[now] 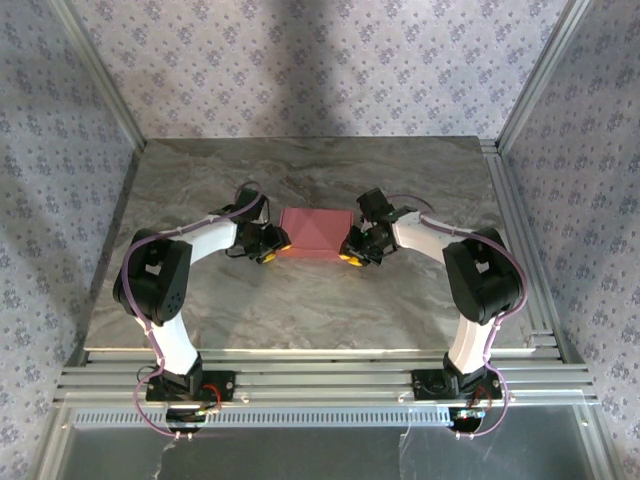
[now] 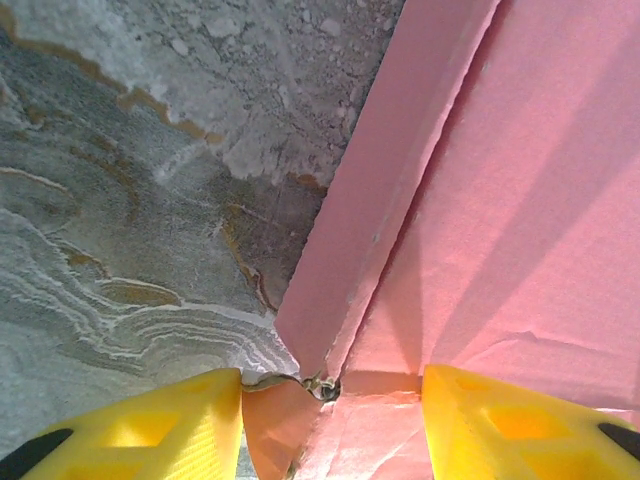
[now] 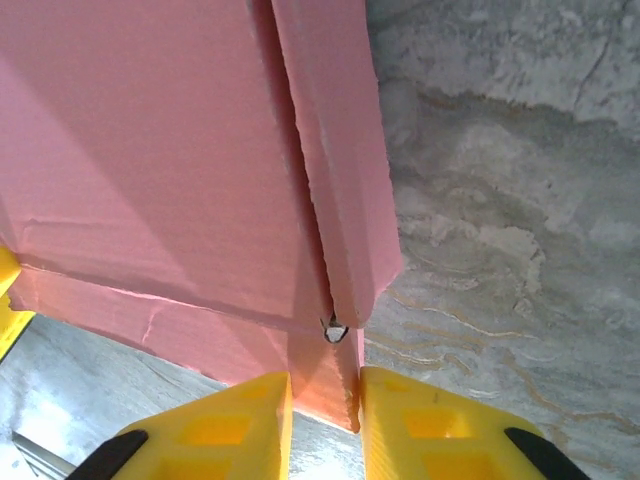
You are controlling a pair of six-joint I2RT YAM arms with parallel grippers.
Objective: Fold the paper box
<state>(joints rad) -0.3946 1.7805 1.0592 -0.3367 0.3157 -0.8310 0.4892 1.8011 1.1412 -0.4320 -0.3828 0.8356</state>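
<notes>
The paper box [image 1: 313, 235] is a pink cardboard piece, partly folded, lying at the middle of the marble table [image 1: 320, 170]. My left gripper [image 1: 272, 243] is at its left end. In the left wrist view the left gripper [image 2: 330, 425] stands open, its yellow fingers [image 2: 150, 430] wide apart astride the paper box's [image 2: 480, 200] end corner and a small flap [image 2: 275, 420]. My right gripper [image 1: 352, 250] is at the right end. In the right wrist view the right gripper [image 3: 325, 420] is closing on a narrow end flap [image 3: 325, 370] of the paper box [image 3: 150, 180], a yellow finger [image 3: 440, 430] on each side.
Both arms reach inward from the near edge and meet at the box. Aluminium frame rails [image 1: 520, 250] run along the table's right side and front. Patterned walls [image 1: 320, 60] enclose the back and sides.
</notes>
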